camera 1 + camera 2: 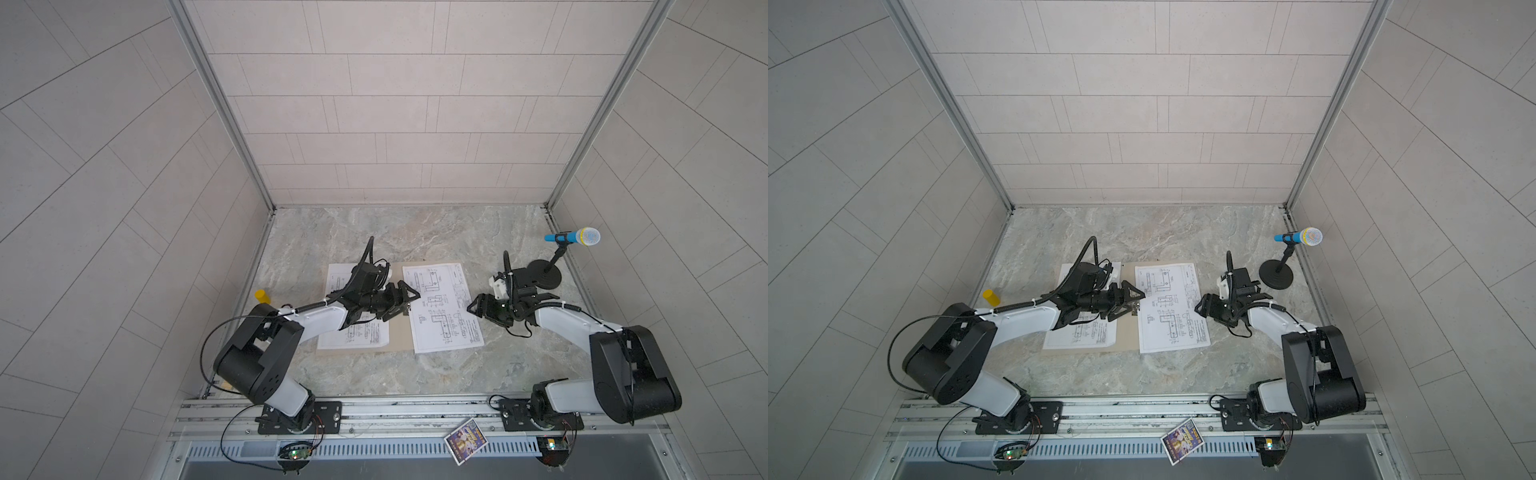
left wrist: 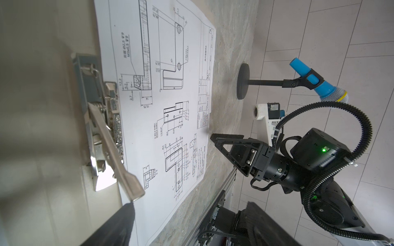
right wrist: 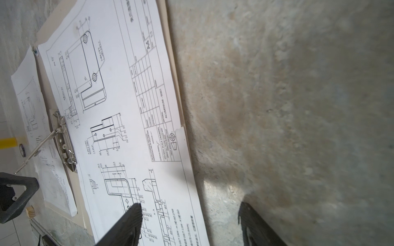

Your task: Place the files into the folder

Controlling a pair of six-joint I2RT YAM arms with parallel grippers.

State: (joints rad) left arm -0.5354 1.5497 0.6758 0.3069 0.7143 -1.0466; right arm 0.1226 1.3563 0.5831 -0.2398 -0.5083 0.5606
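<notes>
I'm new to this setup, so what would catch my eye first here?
Two white drawing sheets lie on the open tan folder mid-table, with the left hand open by its metal clip. At the far right stands a blue microphone, and a colourful card lies on the front rail.

Both top views look down; wrist cameras closely share the files (image 2: 166, 95).

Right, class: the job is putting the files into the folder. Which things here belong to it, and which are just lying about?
Belong to the job: folder, left sheet, right sheet, metal clip.
Just lying about: microphone on its stand, yellow cylinder, picture card.
</notes>
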